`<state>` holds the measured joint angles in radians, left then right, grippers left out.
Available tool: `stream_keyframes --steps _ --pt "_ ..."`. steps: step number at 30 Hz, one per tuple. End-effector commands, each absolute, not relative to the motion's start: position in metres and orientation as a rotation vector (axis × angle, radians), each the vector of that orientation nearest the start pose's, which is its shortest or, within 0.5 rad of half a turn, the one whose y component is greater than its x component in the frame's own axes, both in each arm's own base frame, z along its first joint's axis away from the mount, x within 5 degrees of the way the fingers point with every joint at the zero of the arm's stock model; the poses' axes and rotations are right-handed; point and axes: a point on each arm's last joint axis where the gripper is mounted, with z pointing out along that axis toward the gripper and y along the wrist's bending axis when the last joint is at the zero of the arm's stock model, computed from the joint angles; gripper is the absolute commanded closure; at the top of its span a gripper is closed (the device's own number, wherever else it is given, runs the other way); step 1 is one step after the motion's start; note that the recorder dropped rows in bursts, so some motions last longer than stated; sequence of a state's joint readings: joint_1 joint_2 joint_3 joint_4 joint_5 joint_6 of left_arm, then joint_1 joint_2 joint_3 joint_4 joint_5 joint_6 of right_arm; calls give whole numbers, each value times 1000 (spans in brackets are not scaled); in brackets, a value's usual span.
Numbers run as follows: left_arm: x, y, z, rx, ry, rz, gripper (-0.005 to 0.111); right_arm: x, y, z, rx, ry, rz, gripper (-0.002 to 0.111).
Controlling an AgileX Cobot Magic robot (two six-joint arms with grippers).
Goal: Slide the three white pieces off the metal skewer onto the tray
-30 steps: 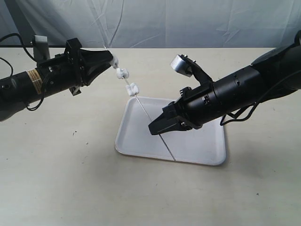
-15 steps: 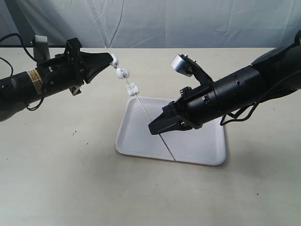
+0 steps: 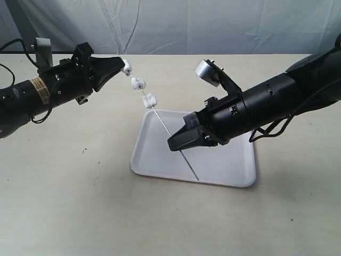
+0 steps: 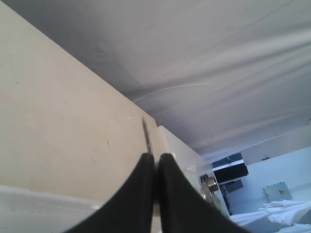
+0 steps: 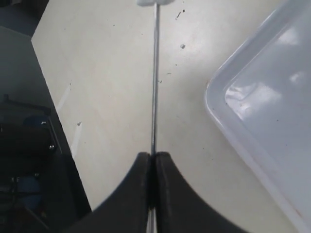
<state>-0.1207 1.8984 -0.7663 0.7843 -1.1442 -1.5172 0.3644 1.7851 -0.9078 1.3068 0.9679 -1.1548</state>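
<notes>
Table | tray under skewer tip | white pieces threaded | left fingers, right fingers clamp skewer

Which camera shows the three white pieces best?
The exterior view: all three white pieces show, strung on the metal skewer. The right wrist view catches only a sliver of one; the left wrist view shows none clearly.
</notes>
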Motion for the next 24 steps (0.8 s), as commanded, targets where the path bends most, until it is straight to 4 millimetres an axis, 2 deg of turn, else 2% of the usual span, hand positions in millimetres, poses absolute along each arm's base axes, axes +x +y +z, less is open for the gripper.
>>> stream_keyframes --steps 1,4,8,11,13,15,17,19,22,24 --pt "342 -91 166 -409 1794 -1358 107 259 176 178 -856 2496 1363 109" --pt "353 -89 169 -379 1820 -1253 107 258 176 178 -847 2505 1369 109" --pt "367 -84 177 -425 1795 -1184 107 260 175 177 -835 2511 1345 109" --pt "376 -81 175 -414 1875 -1057 107 265 171 171 -785 2567 1228 109" --pt "373 -83 171 -403 1938 -1065 107 270 167 166 -759 2595 1105 109" --pt "359 -100 164 -357 2103 -1225 107 281 160 161 -700 2596 907 109" --pt "349 -111 162 -261 2181 -1304 107 290 156 159 -611 2578 793 109" --pt "343 -119 162 -216 2216 -1376 107 294 154 159 -561 2563 752 109" --pt "335 -137 160 -143 2261 -1407 107 295 157 163 -584 2556 779 109" --pt "330 -151 152 -109 2294 -1414 102 296 160 168 -606 2549 822 109"
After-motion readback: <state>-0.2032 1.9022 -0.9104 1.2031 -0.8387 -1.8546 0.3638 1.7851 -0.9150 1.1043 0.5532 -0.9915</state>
